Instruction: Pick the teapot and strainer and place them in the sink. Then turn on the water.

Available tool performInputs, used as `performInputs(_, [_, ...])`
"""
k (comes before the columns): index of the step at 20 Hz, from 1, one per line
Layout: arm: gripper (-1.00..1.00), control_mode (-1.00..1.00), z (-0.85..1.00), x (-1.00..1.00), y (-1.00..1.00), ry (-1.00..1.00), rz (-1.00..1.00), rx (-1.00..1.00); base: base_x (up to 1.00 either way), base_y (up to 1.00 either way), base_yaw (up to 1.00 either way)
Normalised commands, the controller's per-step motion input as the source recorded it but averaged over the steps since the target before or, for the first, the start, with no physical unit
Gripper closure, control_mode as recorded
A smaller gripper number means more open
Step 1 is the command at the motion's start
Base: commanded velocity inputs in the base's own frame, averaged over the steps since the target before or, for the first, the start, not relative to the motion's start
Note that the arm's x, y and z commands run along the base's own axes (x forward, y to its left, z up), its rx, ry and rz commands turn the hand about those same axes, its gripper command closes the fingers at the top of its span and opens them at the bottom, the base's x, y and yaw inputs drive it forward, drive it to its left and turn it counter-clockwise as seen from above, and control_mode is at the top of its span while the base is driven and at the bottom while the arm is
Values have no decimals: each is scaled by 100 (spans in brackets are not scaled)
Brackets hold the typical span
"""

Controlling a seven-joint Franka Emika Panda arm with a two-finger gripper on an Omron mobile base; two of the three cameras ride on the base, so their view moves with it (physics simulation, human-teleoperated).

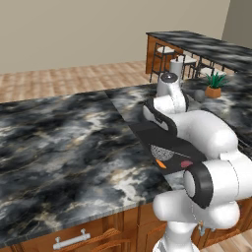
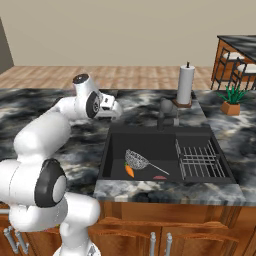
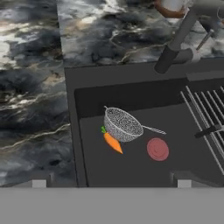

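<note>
The strainer, a silver mesh bowl with a thin handle, lies on the floor of the black sink, tilted on its side. The same strainer sits at the basin's left in the right base view, and shows past my arm as the strainer in the left base view. My gripper hovers above the sink's left edge, open and empty, looking down at the strainer. The hand hangs over the counter just left of the sink. The teapot is out of view. The water is out of view.
An orange carrot lies against the strainer, and a flat reddish disc lies beside it. The grey faucet stands behind the basin, with the wire rack on the right. A paper-towel roll and a potted plant stand further back.
</note>
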Motion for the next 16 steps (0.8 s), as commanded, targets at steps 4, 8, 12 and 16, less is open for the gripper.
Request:
performInputs(4, [-100,-100,41,-57,0,-37,-13,0,0,0,0])
performInputs(8, [-100,-100,57,-37,0,-23,-9,0,0,0,0])
performInputs(12, [-100,-100,66,-30,0,-1,0,2,0,0,0])
performInputs(16, [-100,-100,36,-30,0,7,0,8,0,0,0])
